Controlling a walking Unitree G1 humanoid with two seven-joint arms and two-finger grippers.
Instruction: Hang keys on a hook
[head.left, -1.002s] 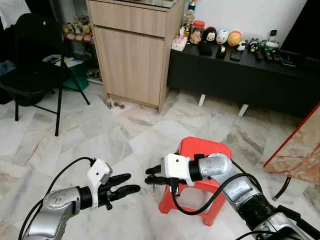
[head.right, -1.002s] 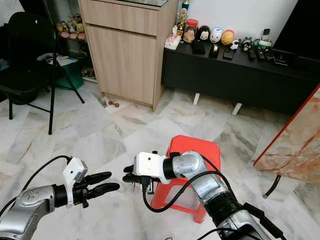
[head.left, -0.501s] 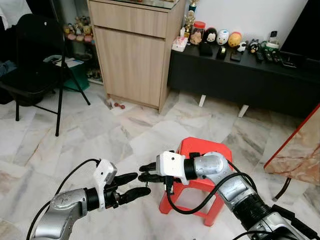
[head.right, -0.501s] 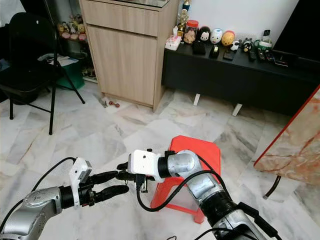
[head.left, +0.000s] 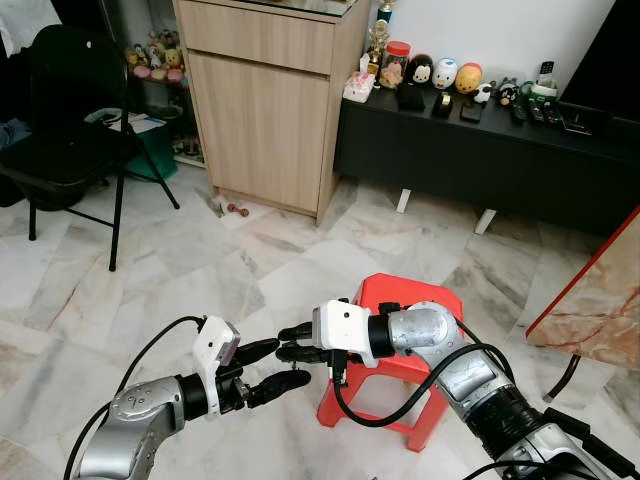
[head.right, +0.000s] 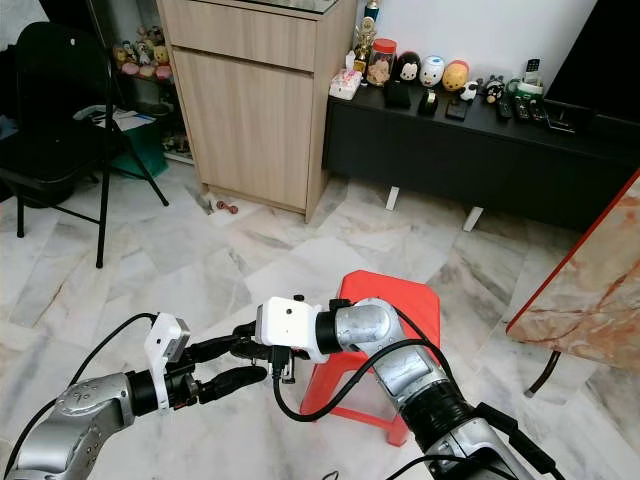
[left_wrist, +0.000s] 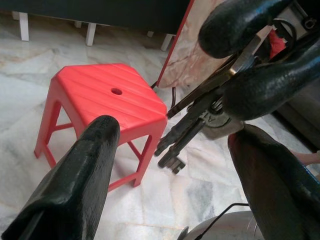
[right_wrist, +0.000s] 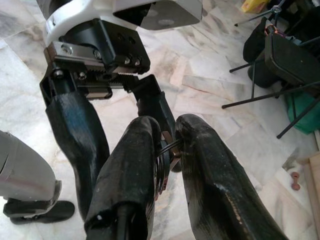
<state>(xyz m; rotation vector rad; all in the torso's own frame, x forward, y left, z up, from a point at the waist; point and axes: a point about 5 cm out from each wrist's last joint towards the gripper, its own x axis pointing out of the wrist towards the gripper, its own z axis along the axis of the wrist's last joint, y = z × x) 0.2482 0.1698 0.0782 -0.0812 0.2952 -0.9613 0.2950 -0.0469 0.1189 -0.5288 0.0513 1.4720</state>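
The right gripper (head.left: 292, 343) is clamped on the keys (left_wrist: 192, 127), which hang between the spread fingers (left_wrist: 80, 175) of the left gripper (head.left: 278, 364) (fingertips of both grippers nearly meeting), above the marble floor (head.left: 200, 260) beside the red stool (head.left: 420, 300).

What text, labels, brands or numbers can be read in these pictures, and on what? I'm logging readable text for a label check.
None can be read.
Red-lidded jar on the long black cabinet: any label is too small to read.
Small white box beside it: print too blurred.
Bunch of metal keys held in the right gripper: no legible stamp.
White left wrist housing: no marking shows.
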